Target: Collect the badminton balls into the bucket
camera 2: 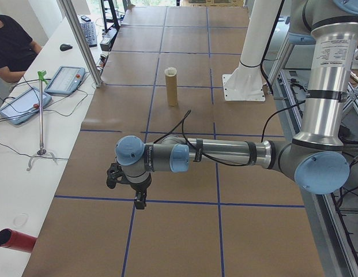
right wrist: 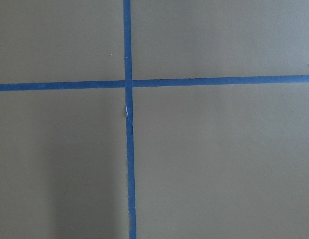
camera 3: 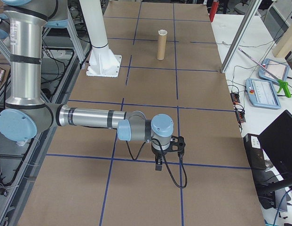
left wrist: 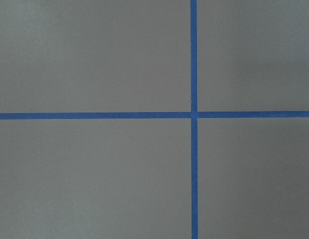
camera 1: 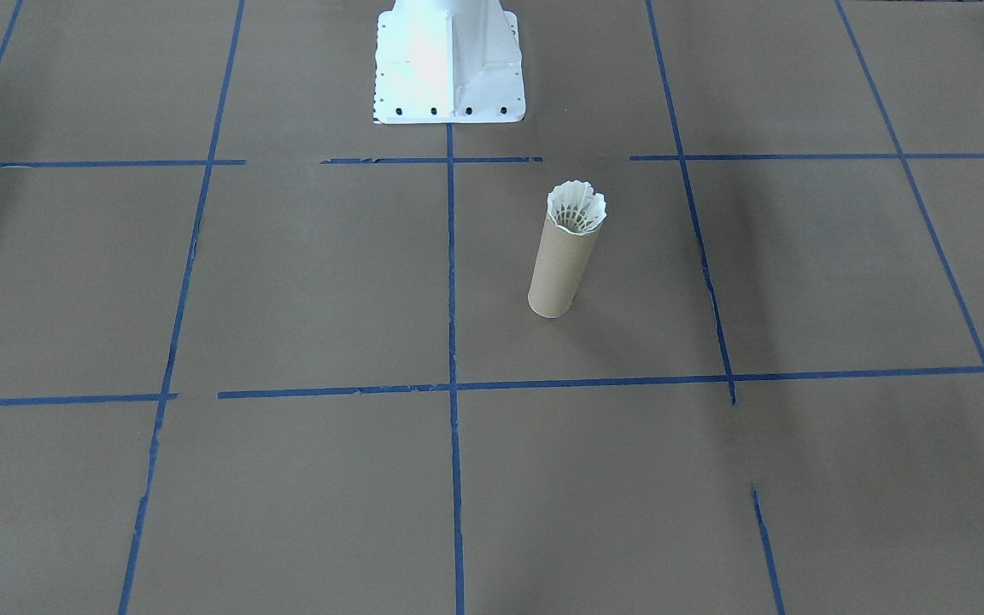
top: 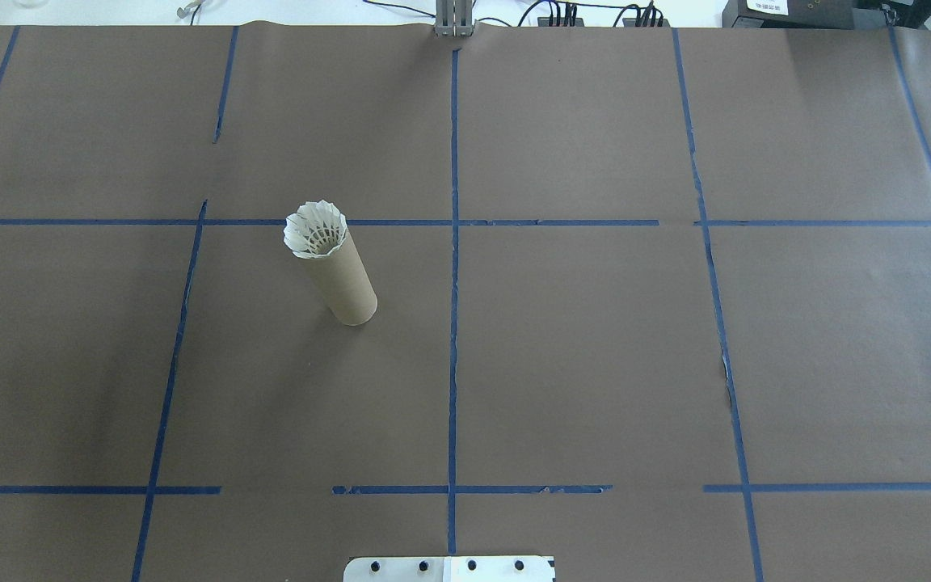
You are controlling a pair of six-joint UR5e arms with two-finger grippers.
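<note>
shuttlecock in bucket mouth | fingers only in side views, state unclear

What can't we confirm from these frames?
- Shuttlecock cork tip: hidden inside the tube in both the overhead and front views; only the skirt shows.
- Left gripper and right gripper: seen only in the side views, open or shut unclear.
- Wrist views: only brown paper and blue tape.
</note>
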